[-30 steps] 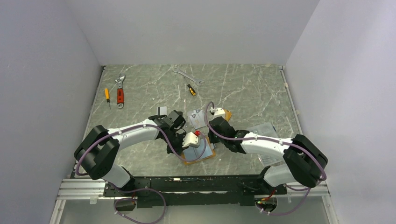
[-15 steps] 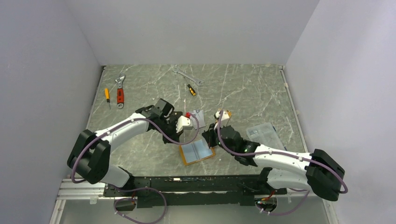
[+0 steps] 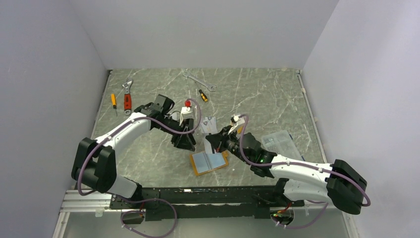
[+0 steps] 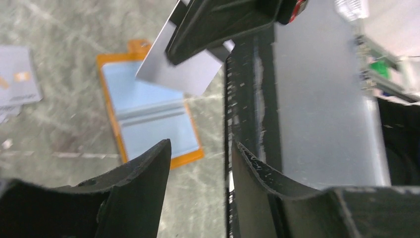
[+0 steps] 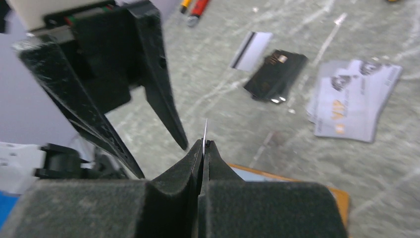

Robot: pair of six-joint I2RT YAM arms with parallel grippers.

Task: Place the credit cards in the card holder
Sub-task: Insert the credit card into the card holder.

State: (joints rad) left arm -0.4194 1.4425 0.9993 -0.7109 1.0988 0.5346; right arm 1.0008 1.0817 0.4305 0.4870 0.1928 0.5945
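Silver-grey card (image 4: 183,77) pinched in right tool (image 5: 203,144), left tool (image 4: 200,144) spread, orange holder (image 4: 153,124) lying open.

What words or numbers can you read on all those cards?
Grey cards: orange print that may read "VIP", too blurred to be sure.
Black card: a small mark, too blurred to read.
Silver card: no text shows.
Card holder: no text shows.
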